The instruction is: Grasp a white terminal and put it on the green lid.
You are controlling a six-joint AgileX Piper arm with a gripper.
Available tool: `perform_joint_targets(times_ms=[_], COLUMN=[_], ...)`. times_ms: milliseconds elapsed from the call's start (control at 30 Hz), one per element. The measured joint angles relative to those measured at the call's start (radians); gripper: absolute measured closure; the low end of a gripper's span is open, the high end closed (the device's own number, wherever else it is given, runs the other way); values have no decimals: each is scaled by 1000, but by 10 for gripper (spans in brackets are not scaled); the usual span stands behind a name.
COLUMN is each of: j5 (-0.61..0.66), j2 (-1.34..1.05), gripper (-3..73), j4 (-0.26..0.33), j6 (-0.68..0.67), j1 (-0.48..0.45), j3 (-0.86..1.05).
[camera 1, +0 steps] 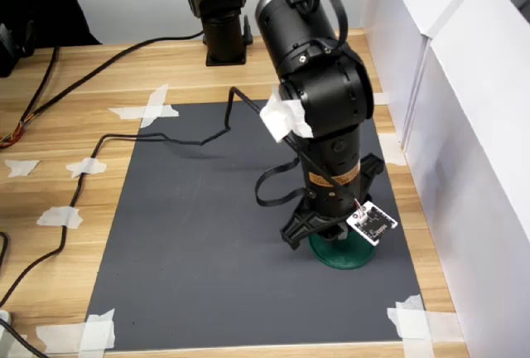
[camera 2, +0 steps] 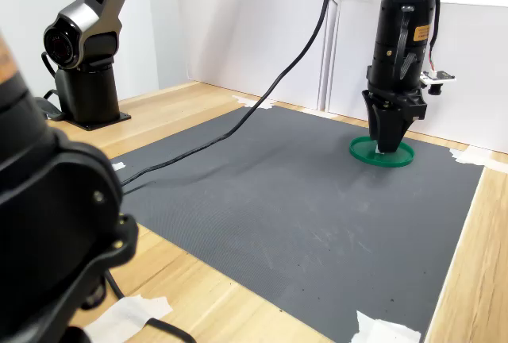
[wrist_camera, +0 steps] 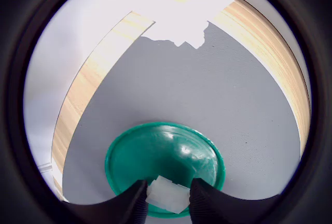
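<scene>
Over the green lid (wrist_camera: 171, 154), the gripper (wrist_camera: 167, 199) has its 2 jaws clamped on the white terminal (wrist_camera: 167, 194); release should come only once it is low and inside the rim.

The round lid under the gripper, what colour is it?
Dark green lid; the wrist view shows it best.

Light wooden tabletop (camera 1: 74, 101), dark grey rectangular mat (camera 1: 207, 242) taped flat on it, white tape scraps (camera 1: 149, 109) at the mat's corners, round dark-green plastic lid (camera 2: 382, 153) on the mat, black cables (camera 1: 50, 234) beside the mat.
</scene>
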Motion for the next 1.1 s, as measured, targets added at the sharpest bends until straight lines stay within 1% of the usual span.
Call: perform_joint_targets(times_ms=[33, 100, 167, 267, 367, 467, 600, 667, 733, 833, 867, 967, 1033, 1100], j5=[2, 2, 2, -4, -14, -20, -64, -91, -126, -197, -225, -344, -447, -570], j2=[1, 1, 1, 1, -12, -67, -215, -306, -401, -549, -590, -750, -850, -949], gripper=[385, 348, 287, 164, 77, 49, 56, 92, 163, 318, 382, 578, 656, 692], j4=[5, 10, 11, 3, -29, -67, -84, -85, -85, -82, -78, -57, -45, -38], j6=[-5, -10, -9, 12, 67, 126, 158, 171, 186, 195, 197, 206, 218, 228], j1=[0, 0, 0, 0, 0, 0, -1, -6, -19, -73, -97, -217, -299, -373], j3=[0, 0, 0, 0, 0, 7, 85, 155, 235, 388, 430, 581, 681, 777])
